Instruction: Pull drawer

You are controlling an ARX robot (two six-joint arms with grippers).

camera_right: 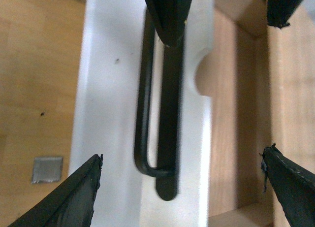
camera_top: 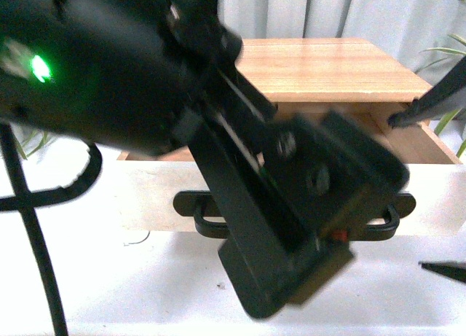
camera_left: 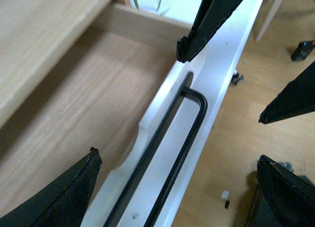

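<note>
Drawer (camera_right: 106,99) partly out, likely more travel left; left pincer (camera_left: 177,158) and right pincer (camera_right: 182,154) gape open astride its front

drawer (camera_right: 108,113): white front seen from above its top edge, light wood inside showing beyond it
notch (camera_right: 202,79): semicircular cut in the top edge, open toward the wood interior
handle (camera_right: 141,113): long black bar standing off the white face, one bent end in view
right gripper (camera_right: 181,158): fingertips spread wide, straddling the front
left gripper (camera_right: 224,25): tips also apart, one overlapping the handle, contact unclear
floor (camera_right: 34,89): wooden, with a grey square (camera_right: 47,169) lying on it
</note>
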